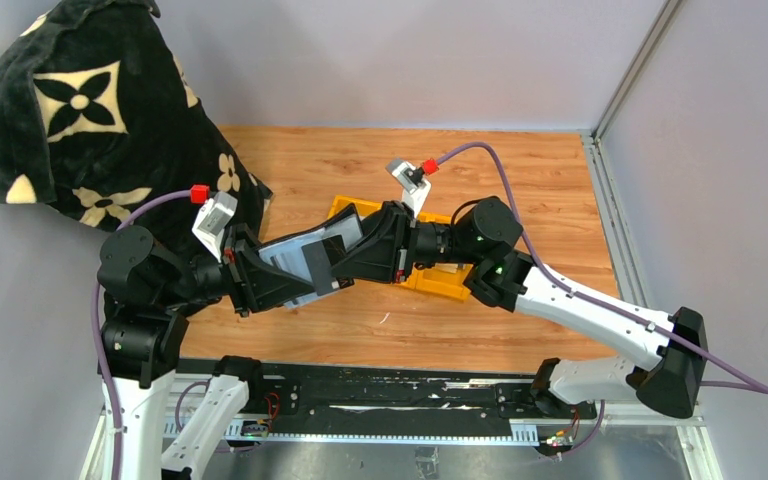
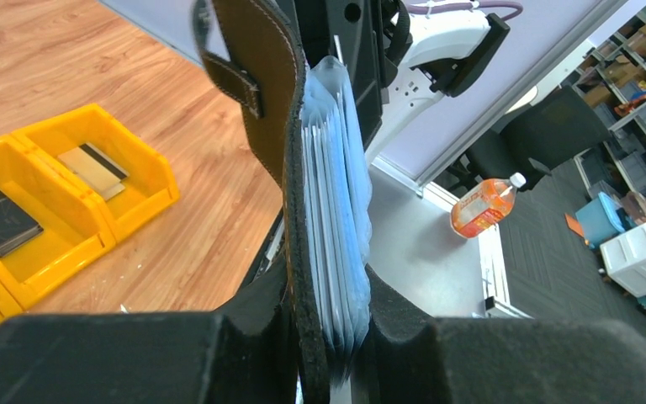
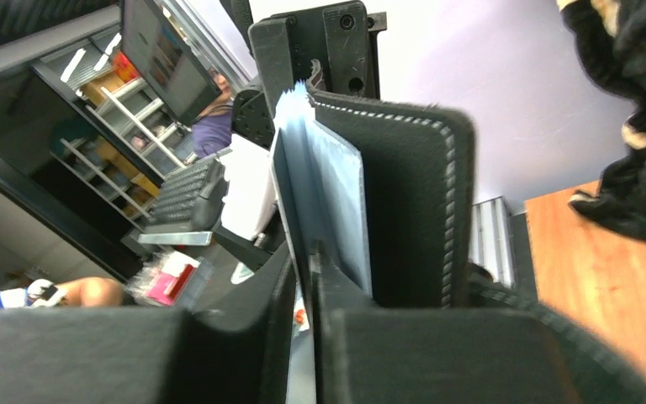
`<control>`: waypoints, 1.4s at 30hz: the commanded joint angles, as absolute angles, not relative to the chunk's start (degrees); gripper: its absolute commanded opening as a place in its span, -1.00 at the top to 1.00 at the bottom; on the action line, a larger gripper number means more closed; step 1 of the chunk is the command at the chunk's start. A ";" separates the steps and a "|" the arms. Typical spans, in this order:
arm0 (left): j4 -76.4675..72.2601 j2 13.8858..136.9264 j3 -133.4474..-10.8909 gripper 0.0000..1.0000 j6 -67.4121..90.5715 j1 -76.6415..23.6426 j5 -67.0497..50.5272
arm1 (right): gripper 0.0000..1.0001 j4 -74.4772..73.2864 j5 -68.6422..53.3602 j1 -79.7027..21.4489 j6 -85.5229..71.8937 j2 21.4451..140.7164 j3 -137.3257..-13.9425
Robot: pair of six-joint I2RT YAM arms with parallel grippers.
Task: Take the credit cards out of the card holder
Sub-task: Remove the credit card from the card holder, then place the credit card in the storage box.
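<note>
card holder (image 2: 271,93): black, with stitches along its edge, a small strap, and pale blue see-through pockets (image 2: 336,194) fanned out.
where: up in the air over the bench (image 2: 67,59), near the yellow bin (image 2: 147,189).
left fingers (image 2: 135,362): pinching one end of the card holder, pockets too.
right fingers (image 3: 404,353): pressed together on a thin pale pocket.
yellow bin: a tan card (image 2: 91,167) with a dark stripe in the end part, a black block (image 2: 0,220) in the next.

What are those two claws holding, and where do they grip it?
The card holder. The left gripper clamps one end, cover and sleeves together; the right gripper pinches a thin inner leaf at the opposite end.
</note>
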State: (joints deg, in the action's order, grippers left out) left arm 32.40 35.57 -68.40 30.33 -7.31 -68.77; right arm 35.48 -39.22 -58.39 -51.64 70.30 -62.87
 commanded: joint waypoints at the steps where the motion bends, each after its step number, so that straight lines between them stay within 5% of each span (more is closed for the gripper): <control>1: 29.99 35.99 -69.77 1.00 31.11 -7.65 -69.08 | 0.87 35.21 -40.25 -57.84 -50.49 69.89 -65.45; 3: 29.89 36.08 -69.87 1.00 31.18 -7.65 -69.16 | 1.00 35.03 -39.59 -57.39 -50.28 68.72 -64.68; 15: 29.77 36.18 -69.70 1.00 30.49 -7.65 -67.81 | 1.00 30.34 -38.31 -49.33 -51.65 60.67 -59.94; 24: 44.42 37.61 -73.61 1.00 13.94 -7.65 -50.96 | 1.00 13.49 -29.70 -39.50 -49.57 56.21 -58.46; 29: 48.39 38.59 -74.06 1.00 9.41 -7.65 -45.81 | 1.00 -1.45 -16.48 -38.05 -44.54 60.12 -57.64; 42: 61.16 44.58 -79.03 1.00 -0.98 -7.65 -46.96 | 1.00 -6.33 3.18 -39.03 -53.91 86.80 -62.87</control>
